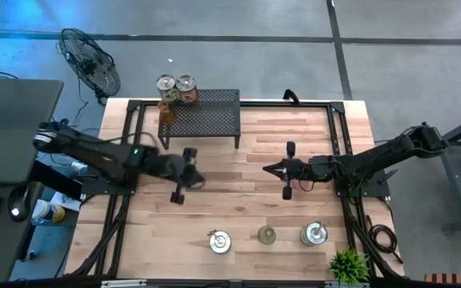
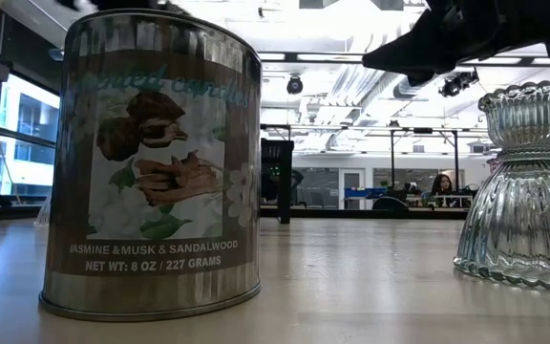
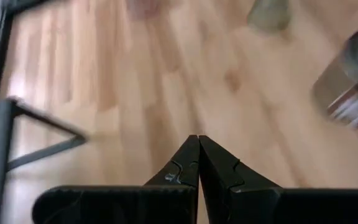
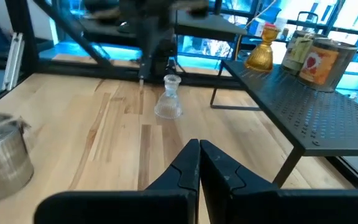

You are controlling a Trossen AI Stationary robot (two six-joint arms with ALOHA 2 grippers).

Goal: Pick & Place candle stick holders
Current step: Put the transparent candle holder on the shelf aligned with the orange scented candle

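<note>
Holders (image 1: pixel 219 241): three stand in a row near the plant (image 1: pixel 348 265), three on the rack (image 1: pixel 206 118); both grippers' fingers (image 3: pixel 197 163) are together.

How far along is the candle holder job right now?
Three holders sit on the black rack: two tins and an amber glass one. Nothing is in hand; the left gripper and right gripper are shut and empty. Three holders remain along the table's front edge.

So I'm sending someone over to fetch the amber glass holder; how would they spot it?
Find the black rack at the table's far edge. On its left end stand two tins; the amber holder is beside them, the only golden, waisted glass piece there.
</note>
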